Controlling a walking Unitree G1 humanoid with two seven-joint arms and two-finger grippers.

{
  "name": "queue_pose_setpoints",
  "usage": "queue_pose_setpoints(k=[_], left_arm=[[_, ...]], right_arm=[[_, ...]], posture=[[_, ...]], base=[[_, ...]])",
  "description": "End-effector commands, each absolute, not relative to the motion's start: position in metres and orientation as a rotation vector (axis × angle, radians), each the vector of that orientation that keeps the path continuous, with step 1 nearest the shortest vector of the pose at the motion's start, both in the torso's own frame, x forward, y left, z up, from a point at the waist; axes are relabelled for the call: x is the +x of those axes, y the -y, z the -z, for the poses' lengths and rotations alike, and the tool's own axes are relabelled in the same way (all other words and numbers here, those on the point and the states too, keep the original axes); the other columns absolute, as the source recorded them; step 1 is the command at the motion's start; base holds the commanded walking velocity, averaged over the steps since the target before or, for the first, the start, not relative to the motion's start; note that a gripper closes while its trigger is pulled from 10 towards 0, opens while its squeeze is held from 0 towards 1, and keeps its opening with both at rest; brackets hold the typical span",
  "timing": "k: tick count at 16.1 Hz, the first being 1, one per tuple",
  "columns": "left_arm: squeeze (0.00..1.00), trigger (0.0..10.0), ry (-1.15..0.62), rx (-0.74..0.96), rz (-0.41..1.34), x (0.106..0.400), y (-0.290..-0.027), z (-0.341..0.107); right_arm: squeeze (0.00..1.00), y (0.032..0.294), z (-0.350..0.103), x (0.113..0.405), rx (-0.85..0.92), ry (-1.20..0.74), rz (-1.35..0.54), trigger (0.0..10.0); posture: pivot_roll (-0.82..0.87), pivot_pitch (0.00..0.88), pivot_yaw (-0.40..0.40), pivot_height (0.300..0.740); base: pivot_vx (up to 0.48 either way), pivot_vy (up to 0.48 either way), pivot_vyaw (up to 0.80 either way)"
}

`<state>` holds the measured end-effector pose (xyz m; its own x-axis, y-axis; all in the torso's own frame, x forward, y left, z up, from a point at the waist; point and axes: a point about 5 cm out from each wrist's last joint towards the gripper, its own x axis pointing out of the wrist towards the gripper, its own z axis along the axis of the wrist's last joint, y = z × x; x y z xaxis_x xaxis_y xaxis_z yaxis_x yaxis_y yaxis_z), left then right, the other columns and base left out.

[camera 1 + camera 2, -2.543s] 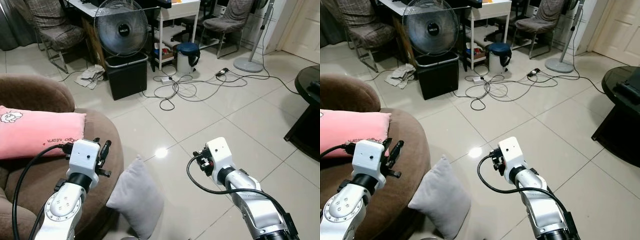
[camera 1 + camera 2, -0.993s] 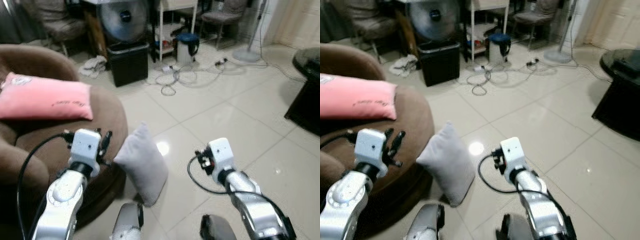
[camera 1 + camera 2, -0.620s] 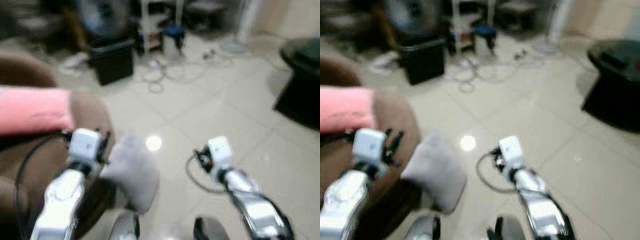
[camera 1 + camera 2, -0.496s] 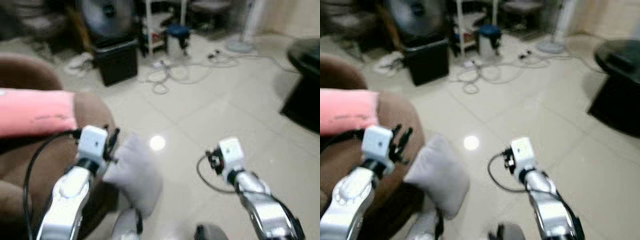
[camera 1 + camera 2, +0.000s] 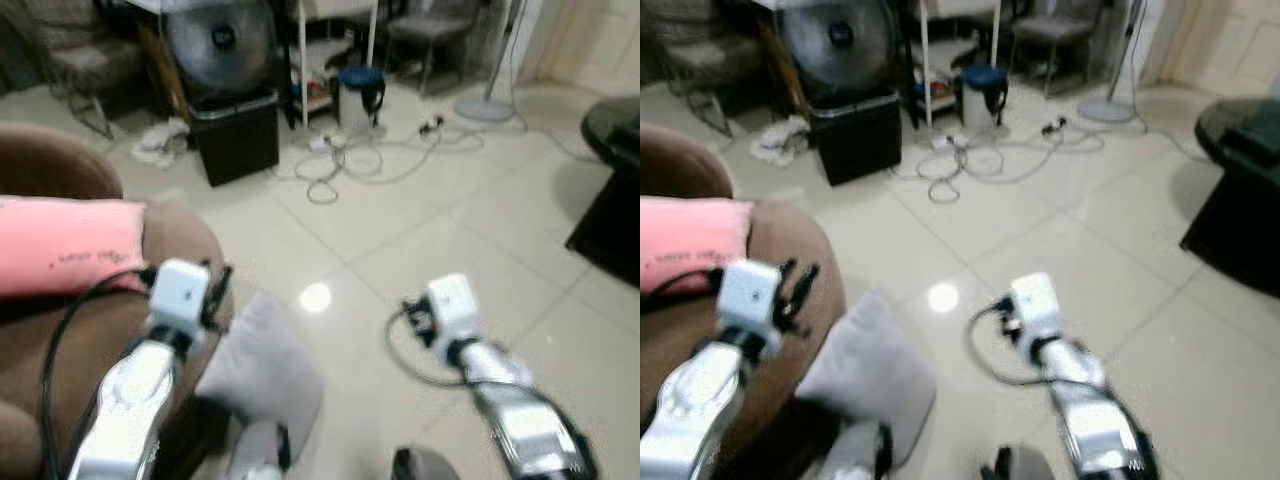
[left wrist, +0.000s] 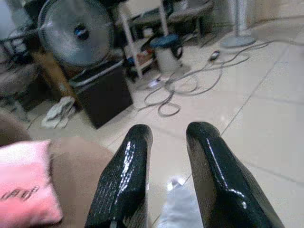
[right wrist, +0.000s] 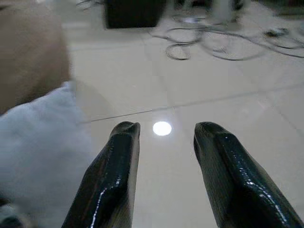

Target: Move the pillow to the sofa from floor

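Grey pillow [image 5: 262, 362] stands on the tiled floor [image 5: 470, 240], propped on edge against the rounded front of the brown sofa [image 5: 70, 340], one corner pointing up. Nothing holds it.

Left gripper [image 6: 167, 142] hovers above the sofa's front edge, just beside the pillow's upper corner; fingers slightly apart, nothing between them. Right gripper [image 7: 165, 142] is out over bare tile, well to the right of the pillow, fingers apart and empty. Head views are blurred, so fine contact cannot be read.

Risks, as judged:
- Pillow is soft and leaning. A one-sided push from the left gripper could tip it flat on the floor or slide it along the sofa's curve, away from the other gripper.
- A pinch on the corner alone may let the fabric slip once lifted.
- The pillow sits low and close to the robot's legs; reaching it means bending, and a foot could nudge it.

Room:
- The sofa seat carries a pink pillow [image 5: 65, 243] toward its back; the seat's front edge near the left gripper looks free for a drop.
- Open tile lies to the right and ahead.
- Farther off: loose cables [image 5: 345, 165], a black bin [image 5: 238, 140] with a fan [image 5: 215, 45] behind it, and a dark table [image 5: 610, 200] at the right edge. All well apart from the pillow.
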<state>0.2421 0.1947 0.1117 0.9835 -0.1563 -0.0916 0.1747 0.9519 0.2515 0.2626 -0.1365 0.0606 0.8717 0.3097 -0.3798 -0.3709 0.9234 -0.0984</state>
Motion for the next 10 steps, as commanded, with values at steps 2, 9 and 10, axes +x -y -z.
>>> queue_pose_setpoints(k=[2,9,10], left_arm=[[0.00,10.0,-0.066,0.270,0.155,0.2423,-0.1955,-0.1133],[0.00,10.0,-0.078,0.288,0.145,0.2380,-0.1978,-0.1119],[0.00,10.0,-0.074,0.288,0.152,0.2381,-0.1972,-0.1126]], right_arm=[[0.00,0.1382,-0.0646,0.2649,-0.203,-0.351,-0.374,10.0],[0.00,0.1340,-0.0610,0.2608,-0.196,-0.361,-0.420,10.0],[0.00,0.1337,-0.0601,0.2600,-0.191,-0.363,-0.426,10.0]], posture=[[0.10,0.000,0.021,0.627],[0.11,0.000,0.022,0.627],[0.11,0.000,0.022,0.627]], base=[[0.000,0.000,0.00],[0.000,0.000,0.80],[0.000,0.000,0.80]])
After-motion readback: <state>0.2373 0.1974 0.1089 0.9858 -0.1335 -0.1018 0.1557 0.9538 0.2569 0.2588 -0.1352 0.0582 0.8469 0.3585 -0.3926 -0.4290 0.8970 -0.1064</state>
